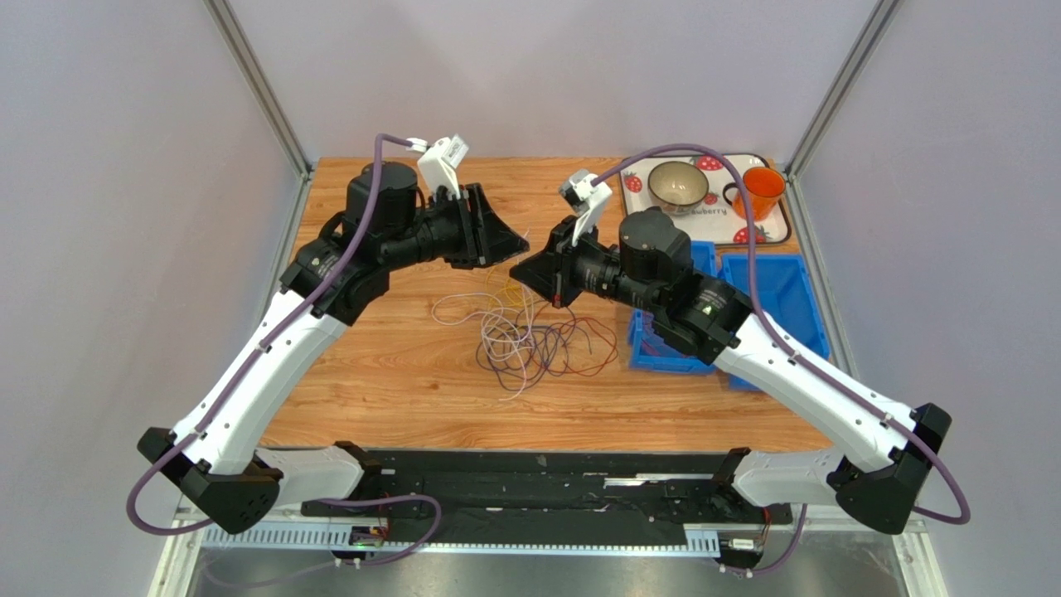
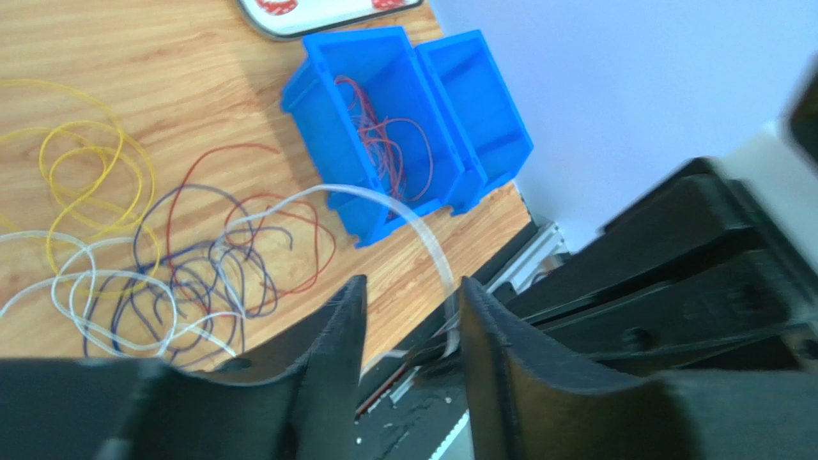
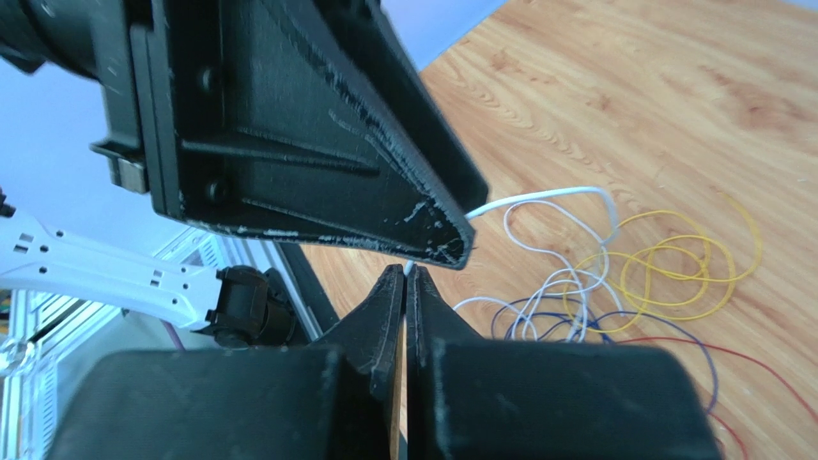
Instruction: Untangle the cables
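Top external view: above a wooden table (image 1: 374,373), the left gripper (image 2: 413,286), jaws parted around a white cable (image 3: 557,193), meets the right gripper (image 3: 405,273), which is pressed shut on it. Thin multicoloured cables (image 1: 536,338) sprawl just beneath both. Behind the right gripper sits a strawberry-print tray (image 1: 716,226), partly legible as "…berry".

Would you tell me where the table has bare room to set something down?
Bare table lies between the cables and the near edge, and at the far edge between the left arm and the tray. Crowded: the centre tangle and the right side with bins.
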You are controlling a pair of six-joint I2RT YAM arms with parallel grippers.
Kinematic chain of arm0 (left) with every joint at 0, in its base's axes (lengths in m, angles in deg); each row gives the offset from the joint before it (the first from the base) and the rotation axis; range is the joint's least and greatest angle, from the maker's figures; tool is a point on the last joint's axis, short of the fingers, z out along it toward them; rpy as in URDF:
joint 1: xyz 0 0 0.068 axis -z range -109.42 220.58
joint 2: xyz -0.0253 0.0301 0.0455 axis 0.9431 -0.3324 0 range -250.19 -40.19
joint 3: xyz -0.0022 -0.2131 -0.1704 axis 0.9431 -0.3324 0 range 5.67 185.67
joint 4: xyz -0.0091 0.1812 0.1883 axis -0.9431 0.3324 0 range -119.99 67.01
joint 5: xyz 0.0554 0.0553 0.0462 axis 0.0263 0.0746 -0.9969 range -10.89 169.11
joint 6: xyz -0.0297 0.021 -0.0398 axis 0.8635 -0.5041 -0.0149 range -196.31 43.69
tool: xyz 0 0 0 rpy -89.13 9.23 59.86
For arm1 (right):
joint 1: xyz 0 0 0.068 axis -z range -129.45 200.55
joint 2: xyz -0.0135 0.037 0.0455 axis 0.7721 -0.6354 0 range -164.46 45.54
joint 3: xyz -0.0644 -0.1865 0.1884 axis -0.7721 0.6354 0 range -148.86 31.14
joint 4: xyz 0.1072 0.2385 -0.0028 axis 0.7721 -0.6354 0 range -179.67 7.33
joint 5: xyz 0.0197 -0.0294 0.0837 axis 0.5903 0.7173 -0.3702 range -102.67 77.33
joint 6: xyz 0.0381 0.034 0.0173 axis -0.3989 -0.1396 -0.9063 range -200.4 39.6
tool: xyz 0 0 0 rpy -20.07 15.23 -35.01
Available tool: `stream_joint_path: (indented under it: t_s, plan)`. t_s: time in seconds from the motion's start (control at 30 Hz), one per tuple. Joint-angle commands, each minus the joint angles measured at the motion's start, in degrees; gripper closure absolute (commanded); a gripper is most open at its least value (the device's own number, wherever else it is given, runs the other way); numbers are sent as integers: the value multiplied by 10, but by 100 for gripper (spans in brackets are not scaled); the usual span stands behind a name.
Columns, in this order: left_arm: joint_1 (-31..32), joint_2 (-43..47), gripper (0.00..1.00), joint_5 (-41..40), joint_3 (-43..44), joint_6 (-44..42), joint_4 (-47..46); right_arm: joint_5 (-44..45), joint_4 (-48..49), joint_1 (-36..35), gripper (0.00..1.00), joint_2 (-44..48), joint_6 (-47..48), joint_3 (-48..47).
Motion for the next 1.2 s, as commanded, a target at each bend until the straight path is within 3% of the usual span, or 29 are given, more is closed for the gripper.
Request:
stream_joint_path:
  t_s: [0.0,0.1,0.33,0.53,0.87,0.93,1.17]
  plan:
    - [-1,38,36,-53,1,-46,49,53,-45,-3,100,37,33,-77]
    - [0,69,24,-106,-9,-71,88,71,-86,-3,100,37,50,-112]
    - [-1,164,22,-217,-46,-121,177,131,-159,-3,100,36,91,-235]
    - [-1,236,22,-255,-96,-153,246,214,-202,-3,100,33,146,-300]
    - [-1,323,23,-286,-243,-187,235,292,-215,-2,100,28,224,-415]
    - [-1,325,24,-287,-239,-181,233,300,-210,-3,100,25,234,-443]
    - [0,369,25,-274,-316,-171,158,356,-193,-2,100,36,294,-439]
